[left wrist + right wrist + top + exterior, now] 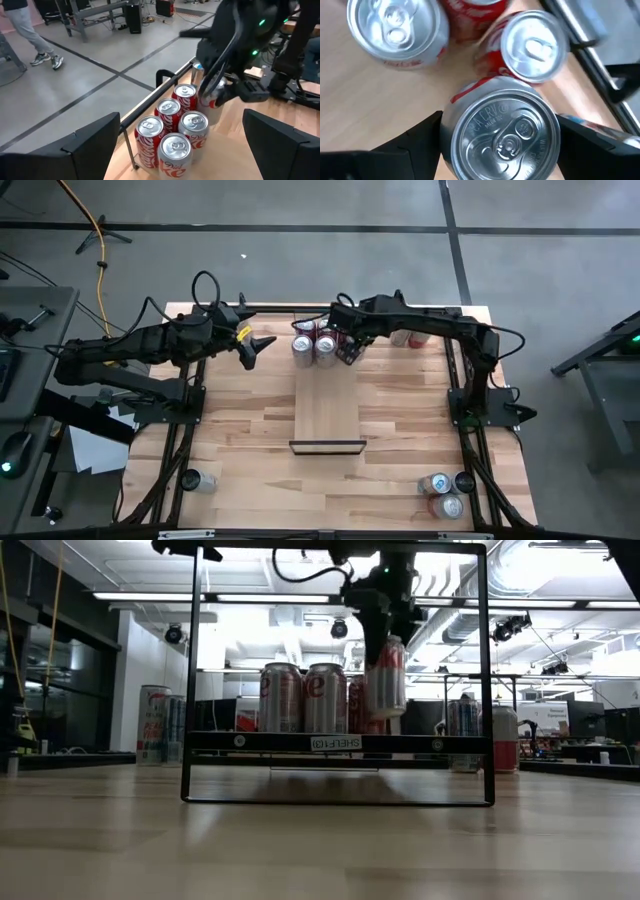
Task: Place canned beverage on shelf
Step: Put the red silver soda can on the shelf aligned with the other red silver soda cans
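We saw the right gripper (500,137) with its fingers grasping a silver can (501,131) by its sides, held upright above the far end of the shelf (328,415), just beside five cans (170,132) standing on it in a tight cluster. The left gripper (252,348) hovered near that group, fingers released. More cans (445,492) stood at the desk's (240,450) near right corner

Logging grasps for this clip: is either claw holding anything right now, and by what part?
The right claw grips a can by its sides just below the top rim, above the shelf. The left claw is open and empty.
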Controlling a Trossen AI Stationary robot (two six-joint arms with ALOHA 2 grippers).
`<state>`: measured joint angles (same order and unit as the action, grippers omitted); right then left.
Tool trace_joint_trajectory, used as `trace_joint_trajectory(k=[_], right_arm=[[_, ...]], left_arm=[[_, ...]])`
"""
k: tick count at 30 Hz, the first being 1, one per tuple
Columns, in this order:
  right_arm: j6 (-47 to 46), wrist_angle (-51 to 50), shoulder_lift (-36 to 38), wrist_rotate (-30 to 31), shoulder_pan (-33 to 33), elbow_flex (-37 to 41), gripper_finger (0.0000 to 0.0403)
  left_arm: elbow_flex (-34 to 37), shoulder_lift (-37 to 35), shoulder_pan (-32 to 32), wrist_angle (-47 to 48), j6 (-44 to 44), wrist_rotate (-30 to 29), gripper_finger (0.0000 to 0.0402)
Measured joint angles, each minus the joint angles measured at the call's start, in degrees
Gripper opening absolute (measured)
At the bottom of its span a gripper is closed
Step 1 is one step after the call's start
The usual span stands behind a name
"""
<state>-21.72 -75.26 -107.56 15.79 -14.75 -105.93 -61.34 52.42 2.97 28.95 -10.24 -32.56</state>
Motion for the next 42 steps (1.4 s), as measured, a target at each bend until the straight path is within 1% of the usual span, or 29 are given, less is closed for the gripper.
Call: trace_joint_trajectory(k=[4,9,13,15,20,22,27,30,36,42], right_arm=[[-5.1,-1.0,0.7,2.7,0.8,-0.1,0.0297],[-9.4,0.3,0.7,2.1,2.2,0.0,0.0297],[-11.3,-0.7,0.7,2.0,2.9,0.0,0.0297],[-13.6,1.0,0.5,1.8,3.0,1.6,0.0297],[-17.7,8.1,0.2,-0.3,2.8,9.3,0.0297],[-19.2,11.6,0.3,-1.0,2.9,10.7,0.0298],[-20.3,12.9,0.4,-0.2,3.0,11.1,0.03],[-20.9,12.5,0.3,2.1,3.0,11.0,0.03],[-20.3,12.1,0.3,4.0,2.7,11.0,0.0301],[-19.2,12.1,0.3,3.3,2.6,10.9,0.0302]], left_arm=[[0.0,0.0,0.0,-0.1,0.0,-1.4,0.0365],[0.0,0.0,0.0,-0.1,-0.6,-1.6,0.0365],[0.0,0.0,0.0,-0.1,-0.6,-1.6,0.0365],[0.0,0.0,0.0,-0.1,-0.6,-1.6,0.0365],[0.0,0.0,0.0,-0.1,-0.6,-1.6,0.0365],[0.0,0.0,0.0,-0.1,-0.6,-1.6,0.0365],[0.0,0.0,0.0,-0.1,-0.6,-1.6,0.0365],[0.0,0.0,0.0,-0.1,-0.6,-1.6,0.0365],[0.0,0.0,0.0,-0.1,-0.6,-1.6,0.0365],[0.0,0.0,0.0,-0.2,-0.6,-1.6,0.0365]])
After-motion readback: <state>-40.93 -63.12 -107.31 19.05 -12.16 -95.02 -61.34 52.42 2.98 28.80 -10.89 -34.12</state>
